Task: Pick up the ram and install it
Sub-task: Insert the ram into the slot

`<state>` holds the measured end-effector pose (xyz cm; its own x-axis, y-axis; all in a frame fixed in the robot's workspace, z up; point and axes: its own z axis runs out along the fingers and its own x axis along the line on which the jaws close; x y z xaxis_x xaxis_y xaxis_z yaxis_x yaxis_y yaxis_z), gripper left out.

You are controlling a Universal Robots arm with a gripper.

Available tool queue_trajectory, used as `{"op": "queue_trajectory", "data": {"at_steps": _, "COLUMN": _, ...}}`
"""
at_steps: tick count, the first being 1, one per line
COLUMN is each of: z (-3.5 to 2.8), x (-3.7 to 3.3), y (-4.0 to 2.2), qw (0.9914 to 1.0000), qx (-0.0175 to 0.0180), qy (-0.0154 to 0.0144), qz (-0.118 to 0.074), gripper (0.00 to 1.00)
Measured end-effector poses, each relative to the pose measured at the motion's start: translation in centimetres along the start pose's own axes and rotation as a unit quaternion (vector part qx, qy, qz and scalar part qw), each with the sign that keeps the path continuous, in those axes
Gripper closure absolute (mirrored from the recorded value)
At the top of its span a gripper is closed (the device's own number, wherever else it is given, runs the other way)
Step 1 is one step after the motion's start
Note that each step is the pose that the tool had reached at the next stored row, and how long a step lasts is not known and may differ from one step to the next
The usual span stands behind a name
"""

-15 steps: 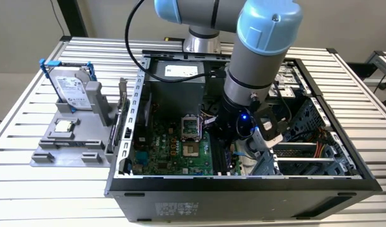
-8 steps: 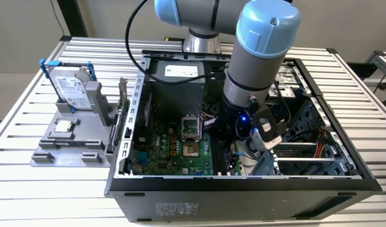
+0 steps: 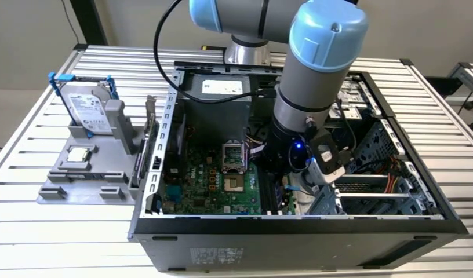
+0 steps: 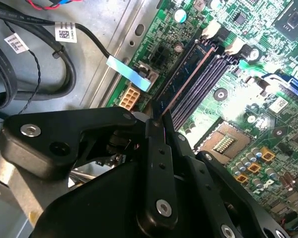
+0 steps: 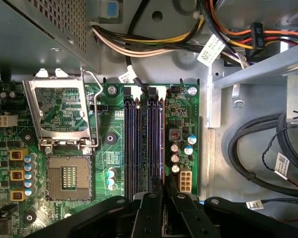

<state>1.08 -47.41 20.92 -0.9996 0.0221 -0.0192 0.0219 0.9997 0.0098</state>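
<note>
**Gripper low over the memory slots**

Inside the open computer case [image 3: 298, 223], the gripper [image 4: 156, 119] sits closed on the ram [image 4: 186, 79], a thin stick standing edge-on in the outermost memory slot [image 5: 162, 139] of the motherboard [image 5: 109, 148]. The gripper's black body hides part of the stick (chips cannot be made out). Outside the case, the hard drive [image 3: 88, 110] stands on a grey rack [image 3: 82, 185].

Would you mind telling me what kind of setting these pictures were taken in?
Probably a robotics lab or test bench for computer assembly: an open black desktop computer case lies on a ribbed aluminium-profile table, beside a grey fixture holding a silver hard drive.
</note>
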Motion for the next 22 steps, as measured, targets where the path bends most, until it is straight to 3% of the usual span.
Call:
{"op": "queue_trajectory", "data": {"at_steps": 1, "z": 0.01, "x": 0.0, "y": 0.01, "qw": 1.0, "qx": -0.0001, "qy": 0.0, "qz": 0.0, "gripper": 0.0}}
{"op": "queue_trajectory", "data": {"at_steps": 7, "z": -0.04, "x": 0.0, "y": 0.0, "qw": 1.0, "qx": 0.0003, "qy": 0.0001, "qz": -0.001, "gripper": 0.0}}
{"op": "queue_trajectory", "data": {"at_steps": 10, "z": -0.5, "x": -0.01, "y": 0.0, "qw": 1.0, "qx": 0.0002, "qy": 0.0001, "qz": -0.001, "gripper": 0.0}}
{"op": "queue_trajectory", "data": {"at_steps": 18, "z": -3.84, "x": -0.06, "y": 0.03, "qw": 1.0, "qx": 0.0002, "qy": 0.0001, "qz": -0.001, "gripper": 0.0}}
{"op": "queue_trajectory", "data": {"at_steps": 22, "z": -4.51, "x": -0.08, "y": 0.04, "qw": 1.0, "qx": 0.0002, "qy": 0.0001, "qz": -0.001, "gripper": 0.0}}
